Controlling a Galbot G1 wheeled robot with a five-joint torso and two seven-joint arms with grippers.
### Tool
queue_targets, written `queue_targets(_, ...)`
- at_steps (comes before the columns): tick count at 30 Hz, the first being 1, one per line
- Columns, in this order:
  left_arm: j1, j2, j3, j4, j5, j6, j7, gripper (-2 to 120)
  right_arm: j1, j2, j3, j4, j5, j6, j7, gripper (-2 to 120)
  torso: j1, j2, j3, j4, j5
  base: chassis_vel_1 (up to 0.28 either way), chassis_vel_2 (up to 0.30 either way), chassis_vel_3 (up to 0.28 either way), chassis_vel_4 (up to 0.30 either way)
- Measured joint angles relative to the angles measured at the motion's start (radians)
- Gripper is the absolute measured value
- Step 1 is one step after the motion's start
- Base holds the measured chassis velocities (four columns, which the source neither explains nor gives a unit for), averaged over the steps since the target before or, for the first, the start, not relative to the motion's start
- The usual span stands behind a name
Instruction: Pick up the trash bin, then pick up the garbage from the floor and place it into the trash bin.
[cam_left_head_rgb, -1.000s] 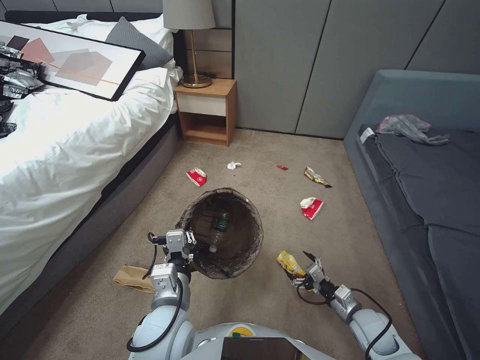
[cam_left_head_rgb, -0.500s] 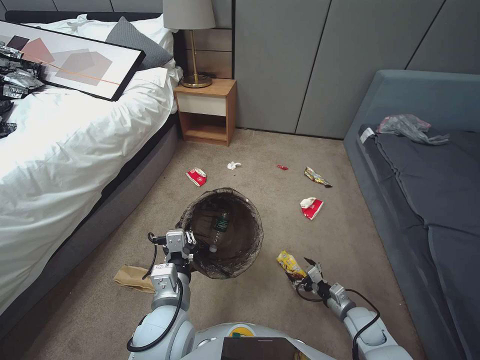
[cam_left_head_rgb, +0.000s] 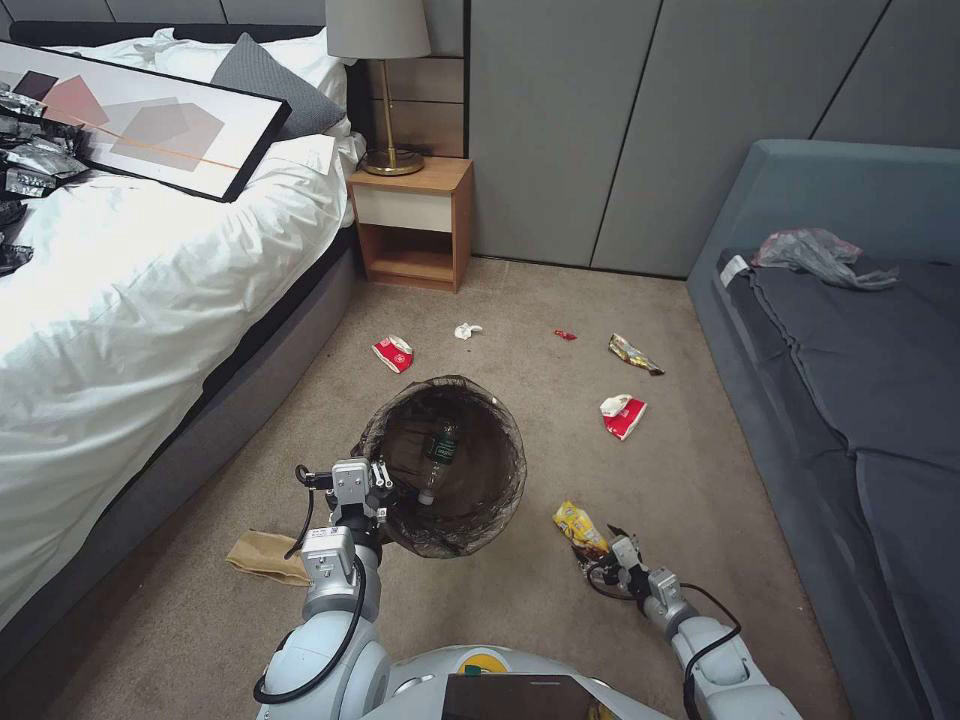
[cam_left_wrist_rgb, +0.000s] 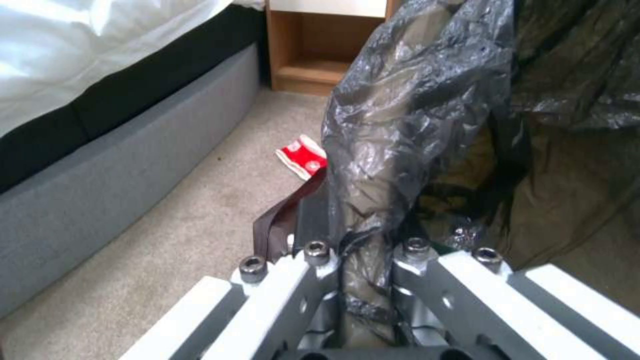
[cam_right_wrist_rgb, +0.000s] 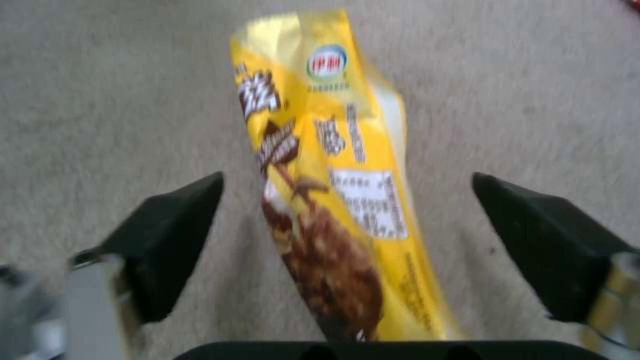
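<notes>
Room: bedroom, beige carpet (cam_left_head_rgb: 520, 620); bed (cam_left_head_rgb: 130, 300) at 9 o'clock, nightstand (cam_left_head_rgb: 412, 222) at 12 o'clock, grey sofa (cam_left_head_rgb: 860, 400) at 3 o'clock.
Trash bin: (cam_left_head_rgb: 445, 465) lifted off carpet, near frame centre, mouth tilted toward head camera; dark liner folded over rim.
Left gripper: (cam_left_head_rgb: 372, 487) at 9 o'clock edge of bin; fingers (cam_left_wrist_rgb: 313, 220) closed tight on rim and bunched liner.
Done: bin picked up; green-labelled bottle (cam_left_head_rgb: 440, 450) lying inside.
Left on floor: red-white wrapper (cam_left_head_rgb: 394, 353) at 11 o'clock of bin; white paper scrap (cam_left_head_rgb: 466, 330) and small red scrap (cam_left_head_rgb: 565, 335) at 12 to 1 o'clock; multicoloured wrapper (cam_left_head_rgb: 635, 353) and second red-white wrapper (cam_left_head_rgb: 623, 415) at 2 o'clock; brown paper bag (cam_left_head_rgb: 262, 556) at 8 o'clock.
Progress: judged early; most litter uncollected.
Right gripper: (cam_right_wrist_rgb: 347, 235) low over carpet at 4 o'clock of bin.
Pincer state: fingers (cam_right_wrist_rgb: 170, 235) spread wide apart, nothing gripped.
Yellow wrapper: (cam_right_wrist_rgb: 333, 190) lying lengthwise between the fingers, clear of both; contact not yet made.
</notes>
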Motion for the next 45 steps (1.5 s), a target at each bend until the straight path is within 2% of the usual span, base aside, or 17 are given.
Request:
queue_targets(1, 0.0, 0.0, 0.0, 0.0, 0.0, 0.0, 0.0, 3, 0.005, 0.004, 0.0, -0.017, 0.0, 0.003, 0.002, 79, 0.0, 0.0, 0.0, -0.0001, 0.0002, 0.0, 0.0, 0.0, 0.0)
queue_targets(3, 0.0, 0.0, 0.0, 0.0, 0.0, 0.0, 0.0, 3, 0.006, 0.005, 0.0, -0.02, 0.0, 0.003, 0.003, 78, 0.0, 0.0, 0.0, -0.0001, 0.0001, 0.0, 0.0, 0.0, 0.0)
queue_targets(4, 0.0, 0.0, 0.0, 0.0, 0.0, 0.0, 0.0, 3, 0.01, 0.006, 0.0, -0.033, 0.0, 0.006, 0.005, 68, 0.0, 0.0, 0.0, -0.0001, 0.0, 0.0, 0.0, 0.0, 0.0)
queue_targets(6, 0.0, 0.0, 0.0, 0.0, 0.0, 0.0, 0.0, 3, 0.012, 0.007, 0.001, -0.043, 0.0, 0.007, 0.006, 61, 0.0, 0.0, 0.0, -0.0001, 0.0001, 0.0, 0.0, 0.0, 0.0)
queue_targets(7, 0.0, 0.0, 0.0, 0.0, 0.0, 0.0, 0.0, 3, 0.012, 0.007, 0.001, -0.043, 0.0, 0.007, 0.006, 61, 0.0, 0.0, 0.0, -0.0001, 0.0001, 0.0, 0.0, 0.0, 0.0)
queue_targets(10, 0.0, 0.0, 0.0, 0.0, 0.0, 0.0, 0.0, 3, 0.013, 0.008, 0.003, -0.056, 0.001, 0.01, 0.006, 46, 0.0, 0.0, 0.0, -0.0001, 0.0, 0.0, 0.0, 0.0, 0.0)
queue_targets(12, 0.0, 0.0, 0.0, 0.0, 0.0, 0.0, 0.0, 3, 0.015, 0.01, 0.004, -0.062, 0.001, 0.012, 0.006, 43, 0.0, 0.0, 0.0, -0.0001, 0.0001, 0.0, 0.0, 0.0, 0.0)
queue_targets(15, 0.0, 0.0, 0.0, 0.0, 0.0, 0.0, 0.0, 3, 0.017, 0.011, 0.007, -0.075, 0.002, 0.019, 0.006, 25, 0.0, 0.0, 0.0, 0.0, 0.0001, 0.0, 0.0, 0.0, 0.0)
queue_targets(16, 0.0, 0.0, 0.0, 0.0, 0.0, 0.0, 0.0, 3, 0.017, 0.011, 0.007, -0.075, 0.002, 0.019, 0.006, 25, 0.0, 0.0, 0.0, 0.0, 0.0001, 0.0, 0.0, 0.0, 0.0)
queue_targets(19, 0.0, 0.0, 0.0, 0.0, 0.0, 0.0, 0.0, 3, 0.017, 0.011, 0.009, -0.076, 0.003, 0.022, 0.006, 13, 0.0, 0.0, 0.0, 0.0, 0.0, 0.0, 0.0, 0.0, 0.0)
queue_targets(20, 0.0, 0.0, 0.0, 0.0, 0.0, 0.0, 0.0, 3, 0.017, 0.011, 0.009, -0.076, 0.003, 0.022, 0.006, 13, 0.0, 0.0, 0.0, 0.0, 0.0, 0.0, 0.0, 0.0, 0.0)
queue_targets(23, 0.0, 0.0, 0.0, 0.0, 0.0, 0.0, 0.0, 3, 0.016, 0.011, 0.011, -0.071, 0.003, 0.022, 0.008, 0, 0.0, 0.0, 0.0, -0.0002, 0.0, 0.0, 0.0, 0.0, 0.0)
queue_targets(32, 0.0, 0.0, 0.0, 0.0, 0.0, 0.0, 0.0, 3, 0.009, 0.011, 0.011, -0.027, 0.015, 0.026, 0.035, 0, 0.0, 0.0, 0.0, -0.0001, 0.0001, 0.0, 0.0, 0.0, 0.0)
queue_targets(36, 0.0, 0.0, 0.0, 0.0, 0.0, 0.0, 0.0, 3, -0.003, 0.019, 0.016, 0.043, 0.032, 0.041, 0.052, 0, 0.0, 0.0, 0.0, -0.0001, 0.0001, 0.0, 0.0, 0.0, 0.0)
queue_targets(40, 0.0, 0.0, 0.0, 0.0, 0.0, 0.0, 0.0, 3, -0.015, 0.027, 0.024, 0.129, 0.053, 0.069, 0.064, 0, 0.0, 0.0, 0.0, 0.0, 0.0001, 0.0, 0.0, 0.0, 0.0)
queue_targets(44, 0.0, 0.0, 0.0, 0.0, 0.0, 0.0, 0.0, 3, -0.04, 0.032, 0.032, 0.319, 0.126, 0.104, 0.066, 0, 0.0, 0.0, 0.0, -0.0003, 0.0, 0.0, 0.0, 0.0, 0.0)
queue_targets(45, 0.0, 0.0, 0.0, 0.0, 0.0, 0.0, 0.0, 3, -0.04, 0.032, 0.032, 0.319, 0.126, 0.104, 0.066, 0, 0.0, 0.0, 0.0, -0.0003, 0.0, 0.0, 0.0, 0.0, 0.0)
